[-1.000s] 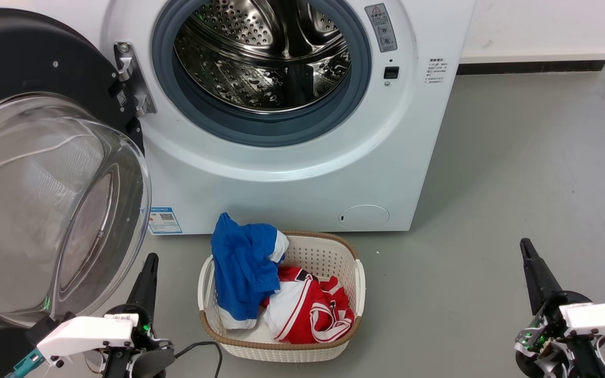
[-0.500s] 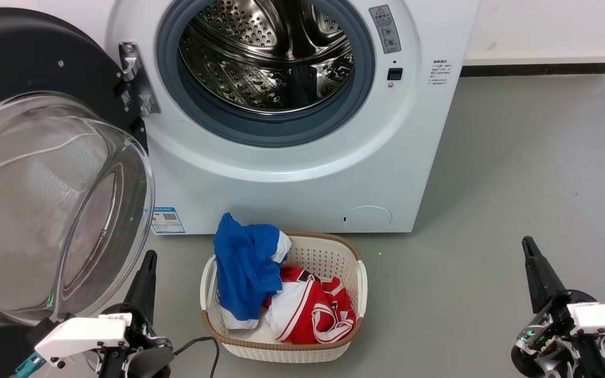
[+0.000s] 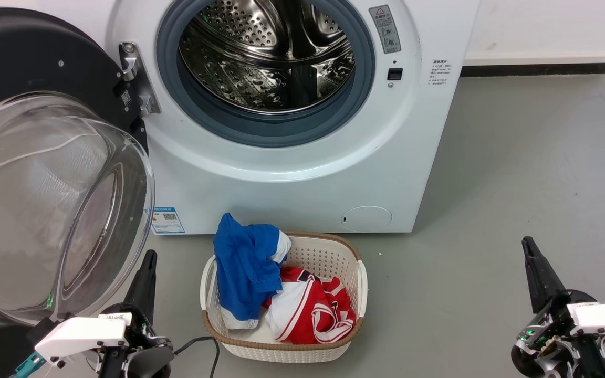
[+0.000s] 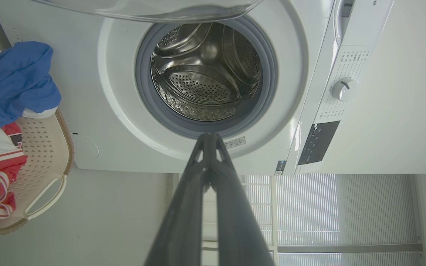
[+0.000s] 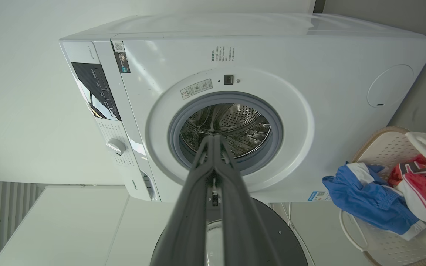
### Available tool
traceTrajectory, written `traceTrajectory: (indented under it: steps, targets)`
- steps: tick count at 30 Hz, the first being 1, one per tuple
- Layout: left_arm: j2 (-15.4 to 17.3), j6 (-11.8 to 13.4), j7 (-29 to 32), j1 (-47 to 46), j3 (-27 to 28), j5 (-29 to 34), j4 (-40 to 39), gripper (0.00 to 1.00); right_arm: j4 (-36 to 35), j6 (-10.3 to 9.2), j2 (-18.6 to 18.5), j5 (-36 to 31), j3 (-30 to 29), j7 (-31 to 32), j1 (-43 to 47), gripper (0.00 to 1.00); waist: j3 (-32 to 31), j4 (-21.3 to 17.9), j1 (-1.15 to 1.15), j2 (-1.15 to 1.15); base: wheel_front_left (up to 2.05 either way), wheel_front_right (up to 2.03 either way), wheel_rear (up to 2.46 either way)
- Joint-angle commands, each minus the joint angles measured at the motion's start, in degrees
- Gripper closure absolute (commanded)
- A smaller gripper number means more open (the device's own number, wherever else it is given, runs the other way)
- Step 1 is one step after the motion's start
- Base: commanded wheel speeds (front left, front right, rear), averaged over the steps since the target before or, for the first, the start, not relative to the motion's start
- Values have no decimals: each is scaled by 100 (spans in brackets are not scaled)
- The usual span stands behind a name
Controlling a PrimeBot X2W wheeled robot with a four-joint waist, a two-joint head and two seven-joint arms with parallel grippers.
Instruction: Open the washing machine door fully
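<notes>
Glossy round black door, bulging glass bowl (left gripper, right gripper: dark fingers tight together)

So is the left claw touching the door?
Apart. Left wrist view: the left gripper ends mid-picture, the washing machine door sits at the top edge.

- washing machine door runs off the head view's left edge
- print on the blue label is way too tiny to read
- basket gets chopped by the left wrist view's edge
</notes>
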Motion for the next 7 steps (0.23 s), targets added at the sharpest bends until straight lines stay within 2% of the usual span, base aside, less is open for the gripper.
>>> traceTrajectory:
  steps: [1, 7]
  targets:
    - [-17, -12, 17, -43, 18, 3, -21, 100, 5, 0, 19, 14, -6, 8, -57, 100, 0, 0, 0, 0, 0, 0, 0]
    - [-17, -12, 16, -43, 18, 3, -21, 100, 5, 0, 20, 14, -6, 8, -57, 100, 0, 0, 0, 0, 0, 0, 0]
